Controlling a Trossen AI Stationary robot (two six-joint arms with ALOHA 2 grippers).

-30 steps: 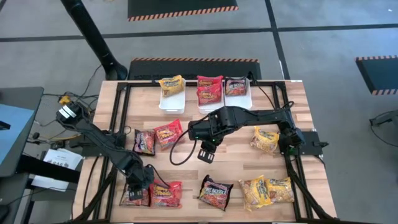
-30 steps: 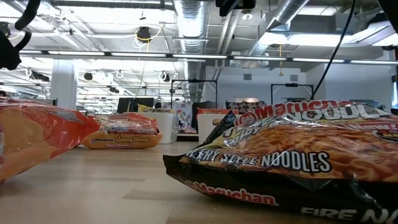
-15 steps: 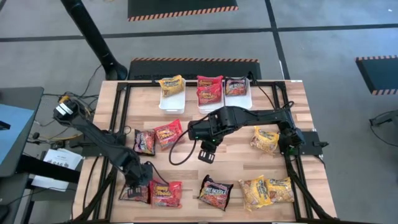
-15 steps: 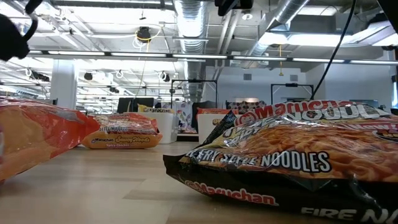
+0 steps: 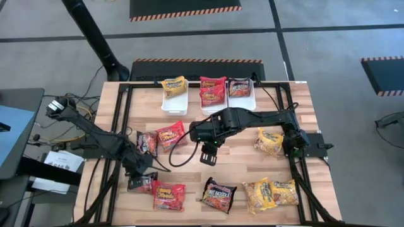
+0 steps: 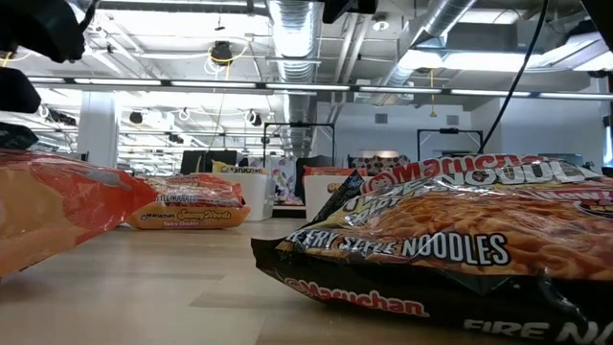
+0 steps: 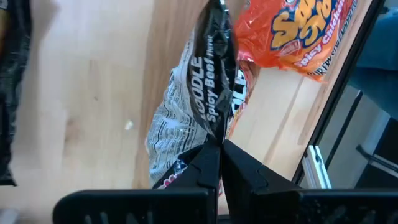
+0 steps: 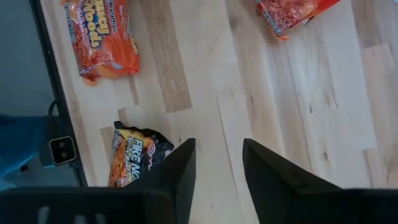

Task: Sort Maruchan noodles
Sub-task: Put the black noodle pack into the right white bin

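High view shows the left claw (image 5: 140,178) near the front left of the bench (image 5: 240,142), pinched shut on a black Spicy Beef noodle packet (image 5: 141,183). Left wrist view shows its two fingers squeezed tight on the packet's edge, and the packet (image 7: 202,99) hangs down from them, just above the wood. So the step in hand looks like picking up a dark packet to sort it.

Three white bins (image 5: 208,94) sit at the back of the bench. One holds a yellow packet (image 5: 173,86), one holds red packets (image 5: 213,91), and one holds a dark packet (image 5: 239,87). I think the next move is to put this black packet back down on the bench and let go there.

Left arm reaches in low from the left side. Right claw (image 5: 209,154) hovers over the middle of the bench, fingers apart, holding nothing.
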